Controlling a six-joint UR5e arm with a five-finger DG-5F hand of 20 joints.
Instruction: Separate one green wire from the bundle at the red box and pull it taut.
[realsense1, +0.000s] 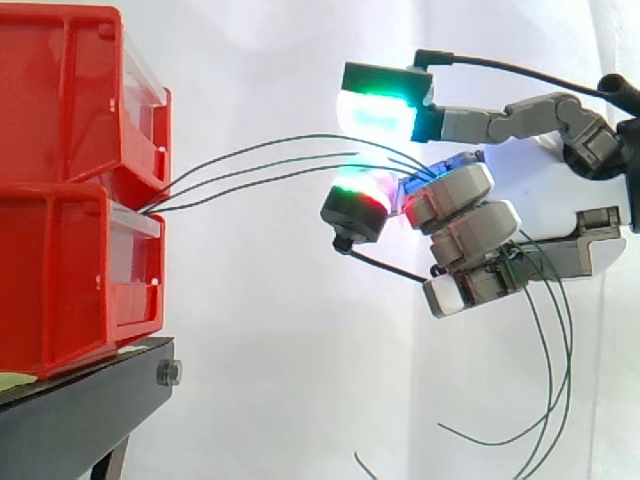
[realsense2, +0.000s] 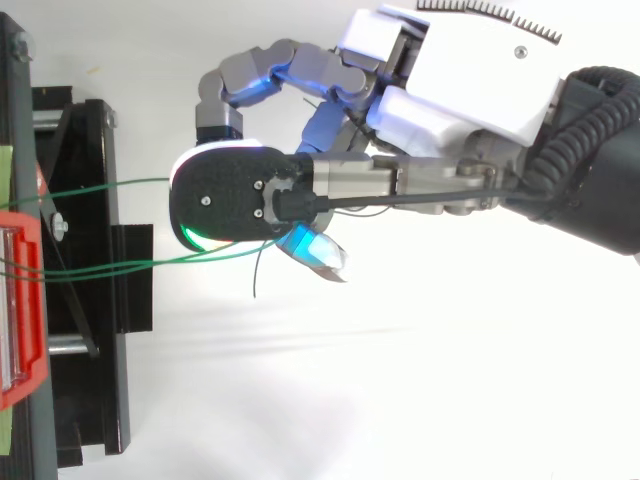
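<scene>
Several thin green wires (realsense1: 260, 165) run out from between the two stacked red boxes (realsense1: 70, 190) on the left and arc rightward to my hand (realsense1: 462, 192). They rise slightly and still bow, then converge between a straight finger with a green-glowing pad (realsense1: 378, 112) above and a red-and-green pad (realsense1: 358, 195) below. The other fingers are curled round the wires where they meet. In the top view one wire (realsense2: 110, 185) runs apart from the lower ones (realsense2: 110, 262), and all pass under my hand (realsense2: 440, 70). The wires' loose ends (realsense1: 550, 380) hang in loops below the hand.
The red boxes rest on a black stand (realsense1: 80, 410), whose frame (realsense2: 90, 300) lies at the left edge beside the red box front (realsense2: 25, 300). A white curtain backs the scene, with open space between the boxes and my hand.
</scene>
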